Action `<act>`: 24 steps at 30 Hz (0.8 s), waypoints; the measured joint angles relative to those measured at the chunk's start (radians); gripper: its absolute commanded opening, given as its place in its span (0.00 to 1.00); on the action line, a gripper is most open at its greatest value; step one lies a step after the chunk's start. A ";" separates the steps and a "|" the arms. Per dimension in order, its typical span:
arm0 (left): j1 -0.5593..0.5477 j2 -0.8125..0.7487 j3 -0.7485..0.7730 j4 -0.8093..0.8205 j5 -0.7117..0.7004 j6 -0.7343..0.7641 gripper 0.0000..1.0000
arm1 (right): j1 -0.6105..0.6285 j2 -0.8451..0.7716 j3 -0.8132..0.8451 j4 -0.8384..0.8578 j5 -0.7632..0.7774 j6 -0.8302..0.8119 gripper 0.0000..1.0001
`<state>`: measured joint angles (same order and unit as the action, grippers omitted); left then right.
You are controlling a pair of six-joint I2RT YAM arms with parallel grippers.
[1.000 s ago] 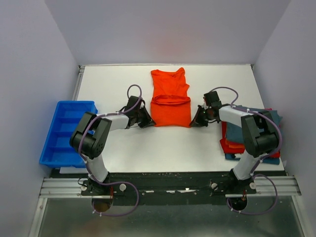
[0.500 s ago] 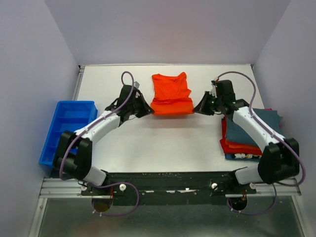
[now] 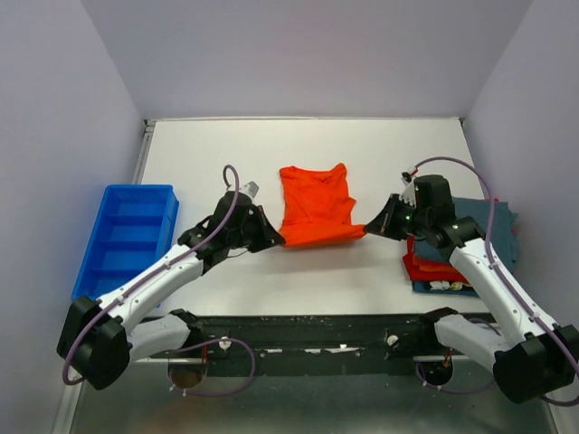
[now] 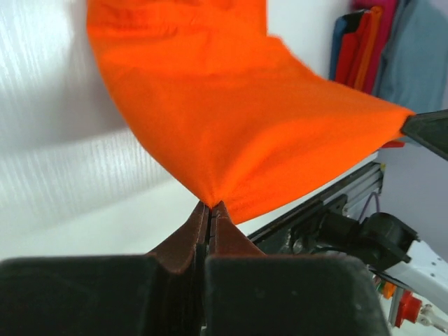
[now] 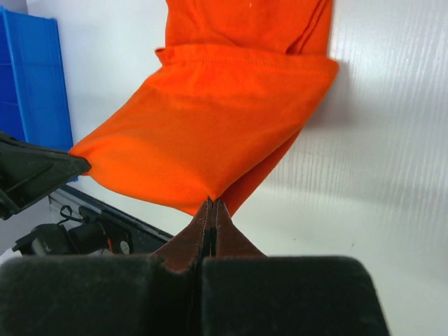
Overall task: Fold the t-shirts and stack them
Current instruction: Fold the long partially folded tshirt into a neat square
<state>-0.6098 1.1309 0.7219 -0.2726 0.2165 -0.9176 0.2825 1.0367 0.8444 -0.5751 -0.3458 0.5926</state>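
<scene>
Orange-red t-shirt (image 3: 315, 206) stretches between left tool (image 3: 275, 240) and right tool (image 3: 369, 228), each clamped on a corner.

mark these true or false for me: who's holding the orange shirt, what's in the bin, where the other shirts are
1. The left fingers are shut on a corner of the orange t-shirt. True.
2. The right fingers hang open above the table. False: they are shut on the other near corner of the orange t-shirt.
3. The blue bin holds a folded shirt. False: no shirt shows in it.
4. A stack of shirts lies at the right side of the table. True.
5. The orange t-shirt lies flat all over. False: its near edge is lifted, stretched between the two arms, while the far part rests on the table.
</scene>
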 measured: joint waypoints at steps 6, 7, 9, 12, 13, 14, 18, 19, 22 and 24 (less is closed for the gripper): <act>0.023 -0.014 0.093 -0.013 -0.020 -0.001 0.00 | 0.000 0.066 0.107 -0.026 0.063 -0.003 0.01; 0.038 0.003 0.119 -0.011 -0.020 0.003 0.00 | 0.000 0.095 0.136 -0.027 0.076 -0.004 0.01; 0.074 0.057 0.172 0.007 -0.018 0.012 0.00 | -0.002 0.159 0.200 -0.026 0.096 -0.007 0.01; 0.117 0.145 0.244 0.033 -0.019 0.021 0.00 | -0.017 0.270 0.294 -0.016 0.108 -0.010 0.01; 0.131 0.180 0.266 0.050 -0.018 0.024 0.00 | -0.025 0.308 0.322 -0.012 0.109 -0.011 0.01; 0.143 0.210 0.282 0.071 -0.017 0.023 0.00 | -0.033 0.349 0.351 -0.009 0.111 -0.011 0.01; 0.198 0.338 0.322 0.163 0.002 0.011 0.00 | -0.061 0.526 0.471 0.005 0.113 -0.010 0.01; 0.207 0.368 0.338 0.171 0.007 0.008 0.00 | -0.066 0.573 0.502 0.008 0.113 -0.010 0.01; 0.237 0.500 0.426 0.198 0.019 0.008 0.00 | -0.077 0.708 0.597 0.008 0.114 -0.010 0.01; 0.250 0.580 0.497 0.204 0.024 0.010 0.01 | -0.084 0.807 0.683 0.001 0.120 -0.009 0.02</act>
<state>-0.3595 1.7111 1.2194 -0.0689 0.2405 -0.9077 0.1982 1.8439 1.5272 -0.5739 -0.2260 0.5835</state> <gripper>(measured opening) 0.018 0.012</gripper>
